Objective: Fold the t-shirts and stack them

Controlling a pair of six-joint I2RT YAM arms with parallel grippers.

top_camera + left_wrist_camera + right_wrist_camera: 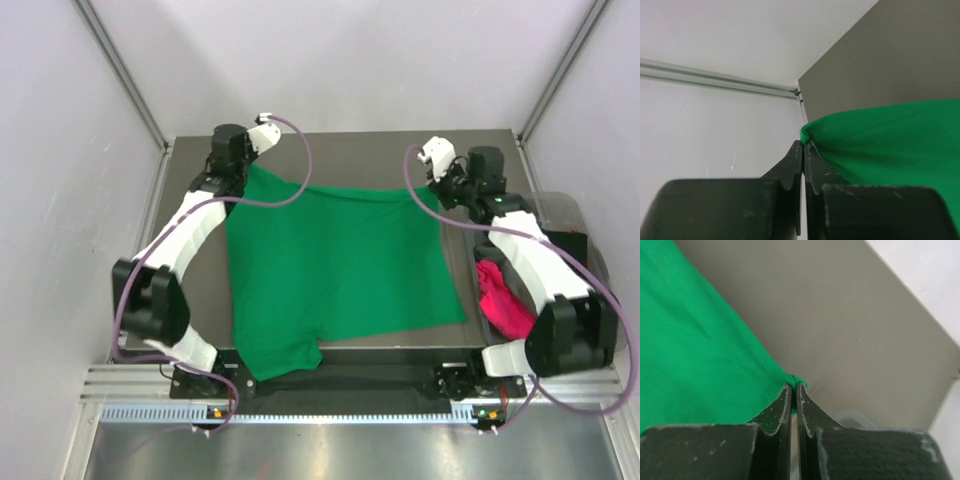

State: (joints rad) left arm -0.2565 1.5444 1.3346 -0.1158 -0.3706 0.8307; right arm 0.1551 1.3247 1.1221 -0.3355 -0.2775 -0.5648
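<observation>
A green t-shirt [340,270] is held up stretched between the two claws over the table [350,145], with one sleeve reaching the near edge. The left claw [803,145] is pressed together on the shirt's far-left corner. The right claw [794,386] pinches its far-right corner. A pink t-shirt [505,300] lies crumpled in a clear bin [572,215] beside the table's right edge.

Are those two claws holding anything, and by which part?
Yes: the green t-shirt. The left gripper pinches its far left corner, the right gripper its far right corner.
</observation>
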